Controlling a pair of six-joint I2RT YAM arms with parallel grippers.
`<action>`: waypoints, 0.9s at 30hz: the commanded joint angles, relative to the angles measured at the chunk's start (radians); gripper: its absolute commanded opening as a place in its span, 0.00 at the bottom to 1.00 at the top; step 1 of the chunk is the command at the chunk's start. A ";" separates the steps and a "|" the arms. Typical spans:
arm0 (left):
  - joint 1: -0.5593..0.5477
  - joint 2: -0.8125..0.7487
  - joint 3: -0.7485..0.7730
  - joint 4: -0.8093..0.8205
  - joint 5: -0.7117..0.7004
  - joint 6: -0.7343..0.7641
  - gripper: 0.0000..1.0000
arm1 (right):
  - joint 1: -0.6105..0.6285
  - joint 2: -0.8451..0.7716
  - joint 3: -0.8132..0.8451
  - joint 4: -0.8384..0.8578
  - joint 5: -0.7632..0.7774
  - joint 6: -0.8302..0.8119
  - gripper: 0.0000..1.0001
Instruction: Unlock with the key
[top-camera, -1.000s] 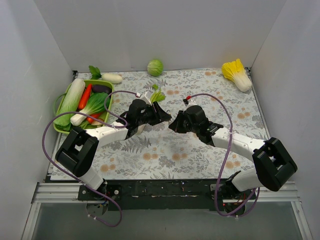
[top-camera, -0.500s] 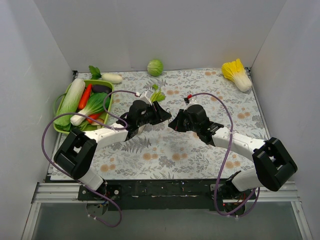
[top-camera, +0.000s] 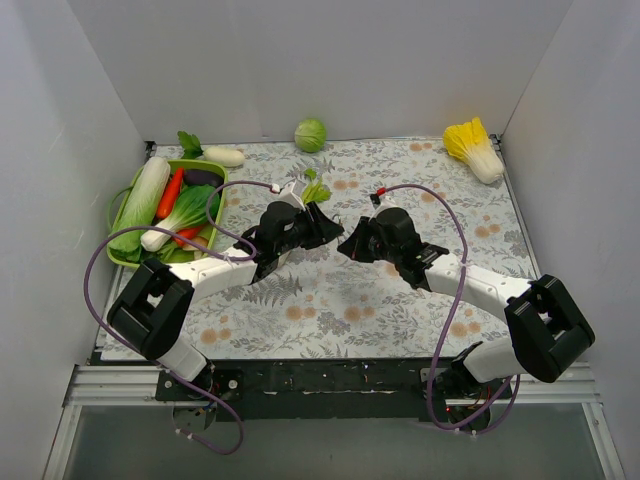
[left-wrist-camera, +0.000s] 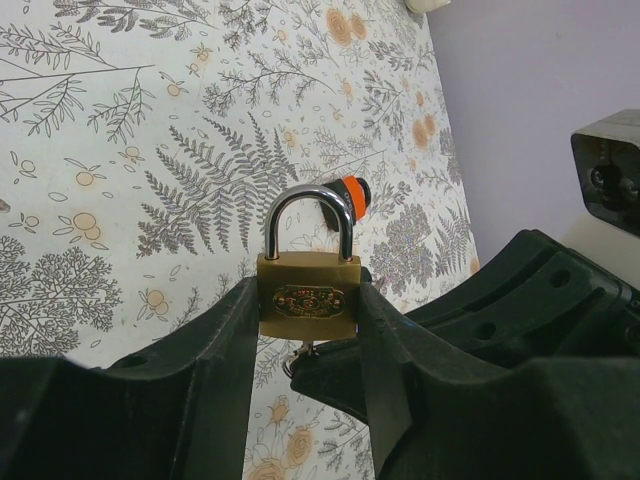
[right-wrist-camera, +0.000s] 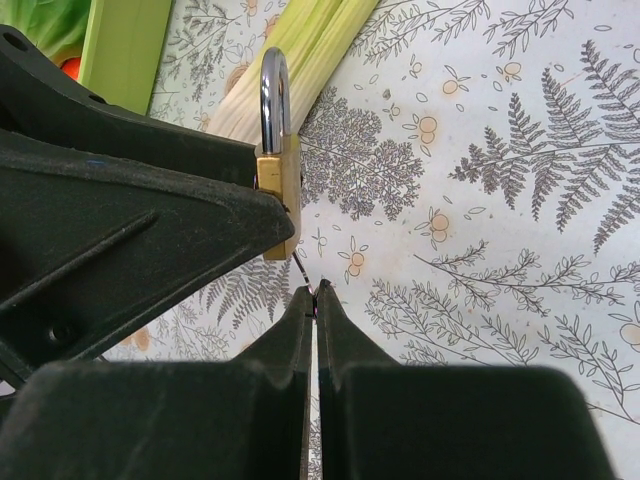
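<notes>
Padlock is staying clamped in my left gripper, shackle up. My right gripper is pinching the key beneath it; both are creeping slightly farther from my bases.

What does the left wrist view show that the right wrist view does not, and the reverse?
Only the left wrist view: the brass padlock from the front, emblem visible, and an orange-and-black object beyond the shackle. Only the right wrist view: the green tray, a pale stalk, and the right fingers pressed together on what seems to be the key below the lock. Both: the padlock, shackle closed, clamped between the left fingers above the floral cloth.
</notes>
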 joint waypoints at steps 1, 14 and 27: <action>-0.041 -0.046 -0.013 -0.028 0.071 0.009 0.00 | -0.036 -0.031 0.031 0.171 0.069 -0.017 0.01; -0.059 -0.031 -0.013 -0.028 0.065 0.015 0.00 | -0.046 -0.043 0.030 0.223 0.044 -0.038 0.01; -0.087 -0.031 -0.020 -0.033 0.028 0.029 0.00 | -0.061 -0.055 0.035 0.234 0.054 -0.006 0.01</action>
